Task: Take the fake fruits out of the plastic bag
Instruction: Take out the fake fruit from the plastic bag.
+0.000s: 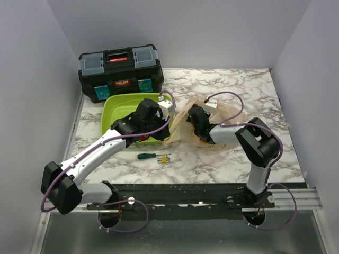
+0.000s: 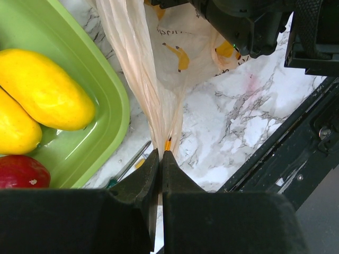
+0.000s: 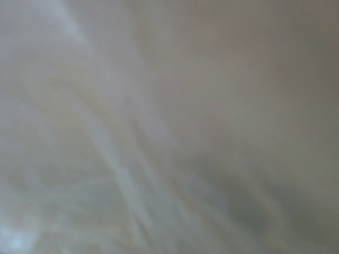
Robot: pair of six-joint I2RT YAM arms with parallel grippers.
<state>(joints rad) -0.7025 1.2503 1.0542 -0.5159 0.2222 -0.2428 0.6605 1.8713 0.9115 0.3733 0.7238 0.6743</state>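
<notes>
The peach translucent plastic bag (image 1: pixel 229 112) lies crumpled at mid-table, right of the lime-green tray (image 1: pixel 114 108). My left gripper (image 2: pixel 160 153) is shut on a gathered fold of the bag (image 2: pixel 153 69), holding it up beside the tray rim (image 2: pixel 117 100); in the top view it (image 1: pixel 165 128) sits at the bag's left edge. Two yellow oblong fake fruits (image 2: pixel 47 87) (image 2: pixel 15 129) and a red piece (image 2: pixel 21 172) rest in the tray. My right gripper (image 1: pixel 198 124) is pushed into the bag's mouth. Blurred plastic fills the right wrist view, hiding its fingers.
A black toolbox (image 1: pixel 121 71) stands at the back left behind the tray. A green-handled screwdriver (image 1: pixel 153 156) lies on the marble in front of the tray. Walls close in on both sides.
</notes>
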